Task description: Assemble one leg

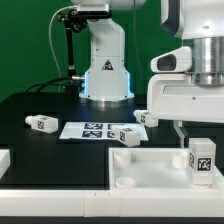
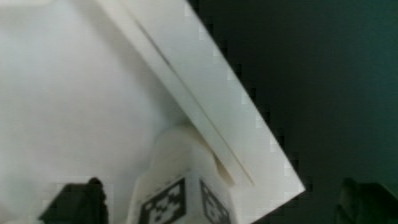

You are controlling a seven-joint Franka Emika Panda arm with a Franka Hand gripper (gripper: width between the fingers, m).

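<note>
Tabletop part [image 1: 150,170] nearest, leg [image 1: 203,160] upright at its 3 o'clock corner; hand [image 1: 197,137] spread apart above it. Advice: regrip squarely, twist gently.

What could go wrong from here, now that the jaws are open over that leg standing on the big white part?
1. The leg stands upright on the large white part near its corner; if it is not seated, it may tip.
2. The open gripper hangs close above it, so lifting off at a slant could clip it.
3. Loose legs lie near the marker board.
</note>
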